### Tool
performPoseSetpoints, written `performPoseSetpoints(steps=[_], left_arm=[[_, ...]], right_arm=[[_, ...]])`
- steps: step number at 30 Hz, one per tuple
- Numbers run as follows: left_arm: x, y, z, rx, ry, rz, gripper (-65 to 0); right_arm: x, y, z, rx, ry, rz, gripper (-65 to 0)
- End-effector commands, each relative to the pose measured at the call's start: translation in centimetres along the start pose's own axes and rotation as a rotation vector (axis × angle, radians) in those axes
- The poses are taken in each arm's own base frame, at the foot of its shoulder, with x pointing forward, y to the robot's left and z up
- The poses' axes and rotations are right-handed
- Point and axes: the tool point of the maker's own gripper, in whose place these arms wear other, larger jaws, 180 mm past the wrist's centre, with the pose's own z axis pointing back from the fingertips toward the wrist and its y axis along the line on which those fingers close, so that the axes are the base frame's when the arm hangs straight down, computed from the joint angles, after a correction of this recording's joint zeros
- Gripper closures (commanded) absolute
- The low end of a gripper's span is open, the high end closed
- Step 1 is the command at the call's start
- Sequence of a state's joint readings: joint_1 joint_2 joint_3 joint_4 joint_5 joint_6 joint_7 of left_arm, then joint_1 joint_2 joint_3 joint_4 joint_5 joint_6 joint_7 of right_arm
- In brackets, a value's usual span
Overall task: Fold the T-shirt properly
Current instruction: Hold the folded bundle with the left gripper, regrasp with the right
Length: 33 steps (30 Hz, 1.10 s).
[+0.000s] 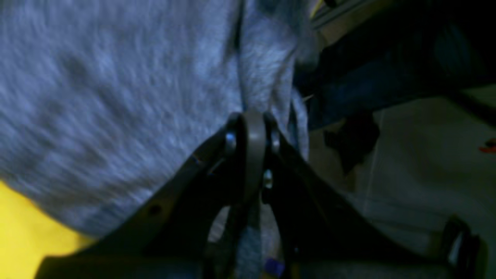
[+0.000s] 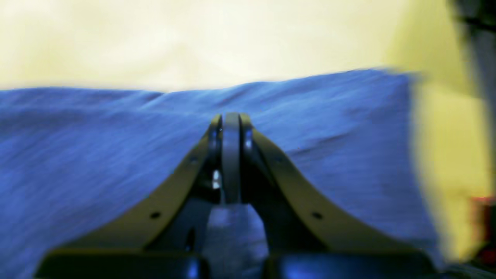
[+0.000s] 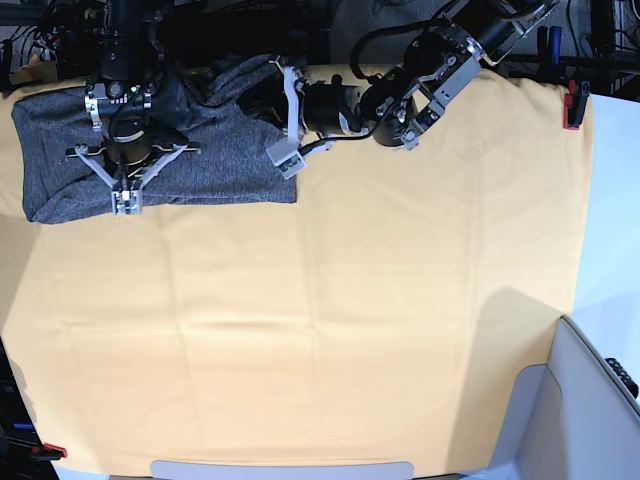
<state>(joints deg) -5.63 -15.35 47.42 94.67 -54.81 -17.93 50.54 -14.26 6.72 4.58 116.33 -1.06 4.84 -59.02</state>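
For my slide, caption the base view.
Both grippers are shut over the grey T-shirt at the yellow cloth's far corner.

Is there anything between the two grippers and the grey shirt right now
Nothing visible. Both are already shut over the T-shirt: the left gripper is closed by a fold of its fabric at the edge, and the right gripper is closed above the cloth, which lies on the yellow-orange table cloth.

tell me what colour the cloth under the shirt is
Yellow-orange table cloth, plain; the base view shows it best.
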Motion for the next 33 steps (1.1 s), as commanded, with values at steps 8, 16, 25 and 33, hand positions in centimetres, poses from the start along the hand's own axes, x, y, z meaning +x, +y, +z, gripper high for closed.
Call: performPoseSetpoints(steps=[8, 16, 25, 33], left_arm=[[1.1, 2.8, 2.0, 0.095, -0.011, -0.075, -0.2], [0.3, 4.5, 2.0, 0.189, 0.039, -0.154, -0.2], [-1.4, 6.5, 1.8, 0.222, 0.081, -0.101, -0.2], [-1.1, 6.0, 1.3, 0.209, 0.071, -0.096, -0.2]], right_arm=[[-2.3, 4.5, 1.5, 0.320, 0.112, -0.041, 0.0], [-3.2, 6.3, 3.5, 0.539, 0.149, -0.127, 0.0], [-6.2, 2.8, 3.7, 0.444, 0.271, -0.183, 0.0], [-6.4, -0.8, 2.9, 0.311, 0.298, -0.162, 0.0]])
